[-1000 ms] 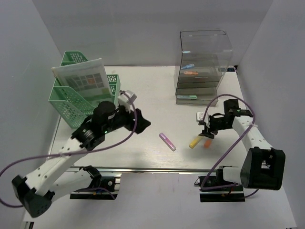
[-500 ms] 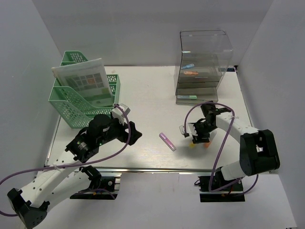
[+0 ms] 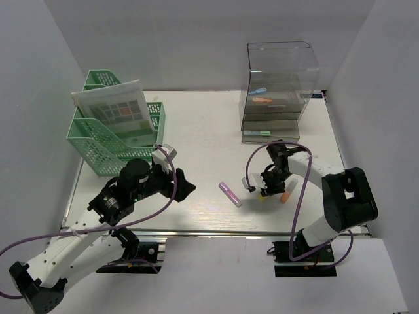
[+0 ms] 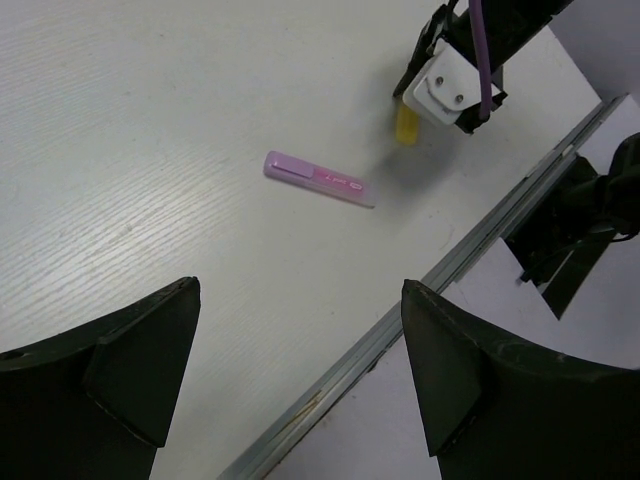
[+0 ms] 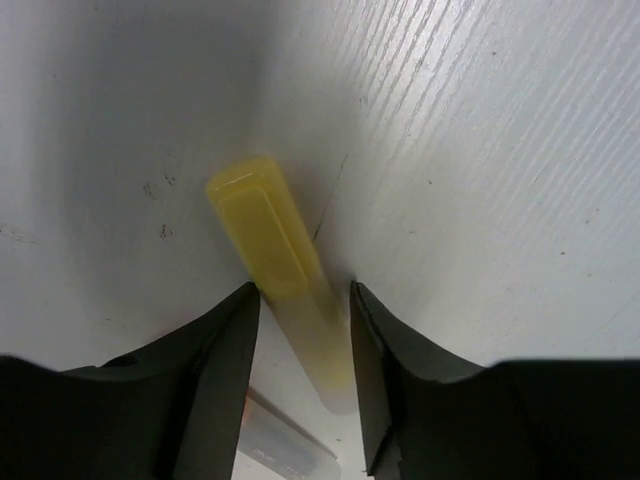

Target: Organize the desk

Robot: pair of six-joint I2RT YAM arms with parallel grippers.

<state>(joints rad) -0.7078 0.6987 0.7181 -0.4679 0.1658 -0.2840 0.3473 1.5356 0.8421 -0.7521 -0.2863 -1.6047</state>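
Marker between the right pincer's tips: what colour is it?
The marker is translucent yellow, clearest in the right wrist view.

Right claw low over white, wood-grained surface. Two black fingers rise from bottom edge, flanking yellow marker. Marker lies flat, running from left of centre down toward bottom centre. Finger at frame left touches marker's side; sliver of surface shows before finger at right. Pale translucent object, orange-tinged, at bottom centre, blurred and partly hidden.
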